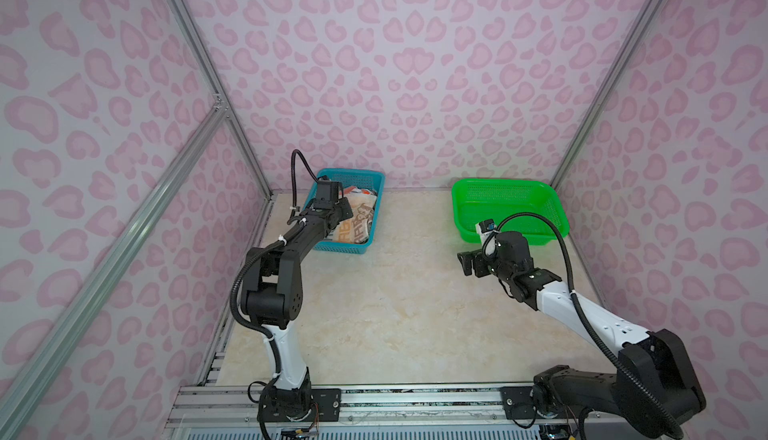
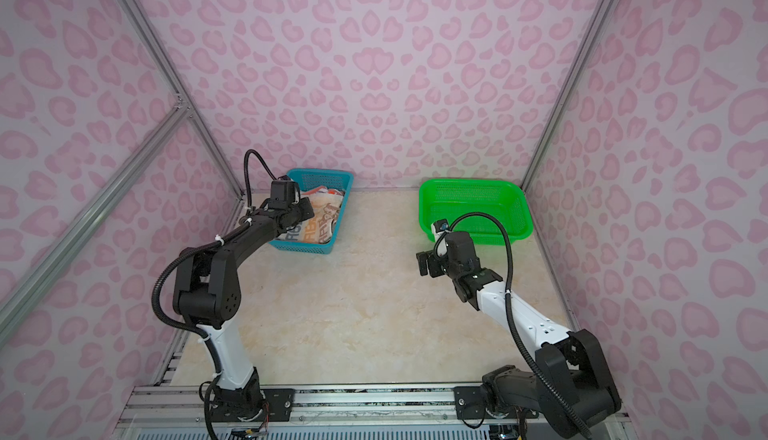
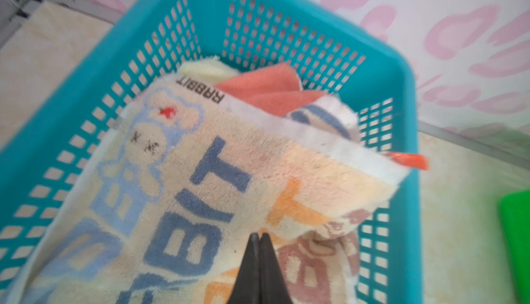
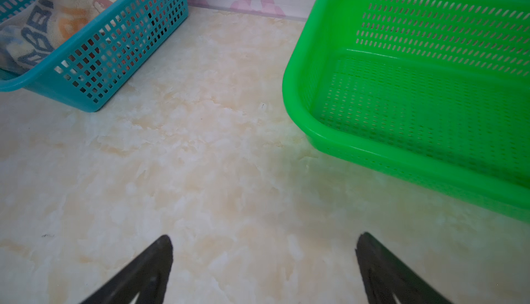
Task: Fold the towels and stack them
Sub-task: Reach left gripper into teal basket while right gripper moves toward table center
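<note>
In the blue basket [image 1: 353, 173], centre left, left end effector [image 3: 259, 236] is closed just above the RABBIT towel [image 3: 200, 187]; right end effector [image 1: 464, 264], centre right, gapes above the counter [image 1: 395, 301]

In both top views the left arm [image 1: 299, 236] is hiding part of the RABBIT towel [image 1: 361, 218]. That towel is covering the others, with only a bit of the coral towel [image 3: 266, 87] peeking out. Blur is softening the left wrist view, but the closed tips are not pinching cloth. The right wrist view's edge is cropping the green basket [image 4: 430, 30].
</note>
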Robot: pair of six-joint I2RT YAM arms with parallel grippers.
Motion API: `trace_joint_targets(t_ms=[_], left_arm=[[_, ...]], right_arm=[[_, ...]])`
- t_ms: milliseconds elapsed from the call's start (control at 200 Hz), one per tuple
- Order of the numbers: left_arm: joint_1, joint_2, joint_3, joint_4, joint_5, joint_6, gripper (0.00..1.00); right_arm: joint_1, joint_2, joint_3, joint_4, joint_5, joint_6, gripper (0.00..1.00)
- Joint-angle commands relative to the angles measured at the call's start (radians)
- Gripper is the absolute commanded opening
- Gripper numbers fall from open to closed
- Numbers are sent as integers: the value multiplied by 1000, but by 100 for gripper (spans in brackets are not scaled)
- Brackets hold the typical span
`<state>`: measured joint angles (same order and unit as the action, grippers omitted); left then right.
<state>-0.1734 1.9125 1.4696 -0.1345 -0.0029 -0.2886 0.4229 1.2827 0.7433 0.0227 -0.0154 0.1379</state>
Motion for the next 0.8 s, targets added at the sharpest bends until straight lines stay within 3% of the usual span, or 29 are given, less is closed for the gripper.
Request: trace_joint_targets(t_ms=[0,45,95,230,355,480,590,795], left_arm=[[1,-15,16,-11,-44,21,61],[1,-1,29,-23,-54,34,71],[1,21,48,-41,-56,48,75],[1,100,106,-71,-25,85,79],[0,176,157,-81,3,93,76],[0,232,200,-93,14,80,51],[1,237,209,-91,14,61,4],[1,144,151,-52,-8,58,2]], right_arm=[[7,15,7,16,-11,9,100],[10,20,7,17,-11,10,100],[13,27,10,17,-12,7,100],[23,41,16,10,-15,6,100],[34,50,17,11,-20,12,100],[48,64,20,11,-24,15,100],[58,80,31,5,-23,15,100],[71,111,57,8,-27,11,100]])
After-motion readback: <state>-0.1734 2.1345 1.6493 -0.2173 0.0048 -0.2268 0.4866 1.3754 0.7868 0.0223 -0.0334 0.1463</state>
